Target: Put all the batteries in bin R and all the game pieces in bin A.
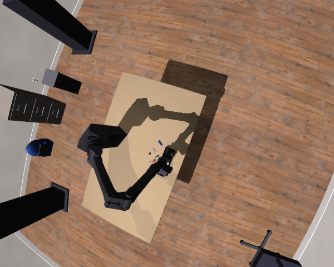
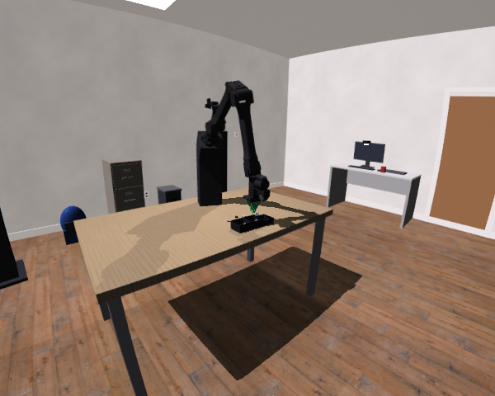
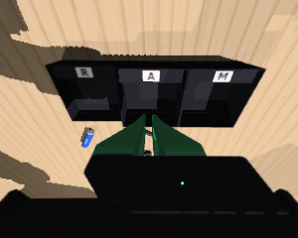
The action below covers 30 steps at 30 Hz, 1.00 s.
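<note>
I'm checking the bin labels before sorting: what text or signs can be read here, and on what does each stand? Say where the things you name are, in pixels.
"R": white label on the left bin [image 3: 89,103] in the wrist view.
"A": white label on the middle bin [image 3: 141,94].
"M": white label on the right bin [image 3: 204,94].
Blue battery [image 1: 160,142] [image 3: 87,139]: any print is too small to read.

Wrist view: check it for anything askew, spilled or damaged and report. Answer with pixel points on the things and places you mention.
Nothing clearly stands out. The three-part bin tray [image 3: 154,64] sits upright, its R, A and M labels readable. The blue battery [image 3: 87,138] lies on its side outside the tray, near R, which fits unfinished sorting. The tool [image 3: 148,118] hides part of the table.
</note>
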Tool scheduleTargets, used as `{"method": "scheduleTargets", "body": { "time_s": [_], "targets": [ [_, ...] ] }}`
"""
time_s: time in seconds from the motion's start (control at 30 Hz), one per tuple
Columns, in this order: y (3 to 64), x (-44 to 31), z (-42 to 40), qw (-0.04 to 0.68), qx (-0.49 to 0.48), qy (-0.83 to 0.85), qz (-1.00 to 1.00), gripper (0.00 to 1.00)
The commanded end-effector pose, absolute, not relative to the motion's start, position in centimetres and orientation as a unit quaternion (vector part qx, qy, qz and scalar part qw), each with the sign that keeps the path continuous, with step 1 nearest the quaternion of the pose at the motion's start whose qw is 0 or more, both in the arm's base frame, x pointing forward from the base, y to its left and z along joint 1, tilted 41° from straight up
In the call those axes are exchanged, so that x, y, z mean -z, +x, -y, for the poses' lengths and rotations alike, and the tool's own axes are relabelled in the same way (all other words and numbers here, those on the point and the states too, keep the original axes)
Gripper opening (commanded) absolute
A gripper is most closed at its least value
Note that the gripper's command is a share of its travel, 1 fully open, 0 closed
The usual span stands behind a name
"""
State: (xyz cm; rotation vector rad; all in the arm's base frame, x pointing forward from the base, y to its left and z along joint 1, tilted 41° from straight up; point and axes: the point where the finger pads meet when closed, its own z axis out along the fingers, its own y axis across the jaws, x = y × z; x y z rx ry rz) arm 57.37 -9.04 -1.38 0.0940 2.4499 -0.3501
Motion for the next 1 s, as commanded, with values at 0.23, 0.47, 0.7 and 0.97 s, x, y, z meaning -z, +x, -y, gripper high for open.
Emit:
{"method": "scheduleTargets", "body": {
  "time_s": [0.23,0.47,0.7,0.97],
  "targets": [
    [58.7,2.5,10.2,0.332,0.136,0.038,-0.933,0.08],
    [59.8,3.9,10.7,0.331,0.136,0.038,-0.933,0.08],
    [60.6,4.9,11.1,0.331,0.137,0.038,-0.933,0.08],
    [61.8,3.6,11.6,0.344,0.137,0.041,-0.928,0.08]
  ]
}}
